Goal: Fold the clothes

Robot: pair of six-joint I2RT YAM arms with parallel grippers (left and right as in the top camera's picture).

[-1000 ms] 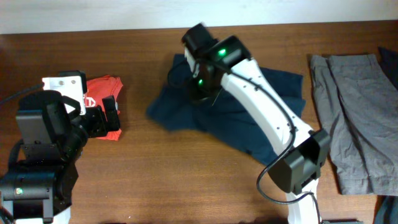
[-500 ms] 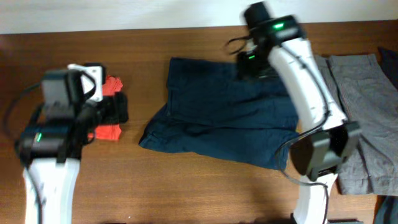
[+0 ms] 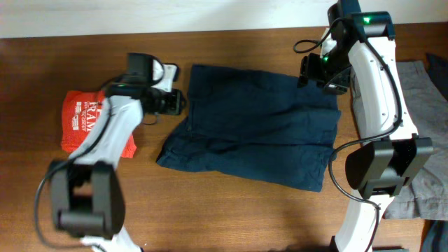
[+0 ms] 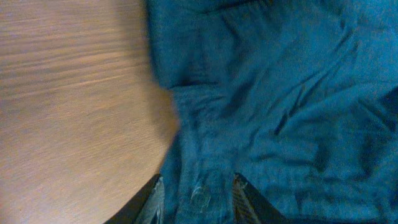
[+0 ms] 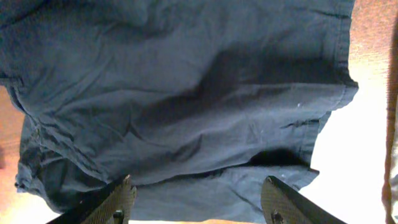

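Shorts (image 3: 259, 119) spread flat on desk (image 3: 231, 210), no fold yet; left pincer (image 4: 198, 191) closing, right pincer (image 5: 199, 200) gapes, released (red shirt (image 3: 87, 122) left of shorts looks folded).

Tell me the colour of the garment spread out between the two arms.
The garment is plain dark navy blue, clearest in the overhead view.

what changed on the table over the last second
The right gripper swept from the middle of the navy shorts to their far right corner, spreading them flat, and is open. The left gripper swung from the red garment to the shorts' left edge. The grey shorts stayed put.
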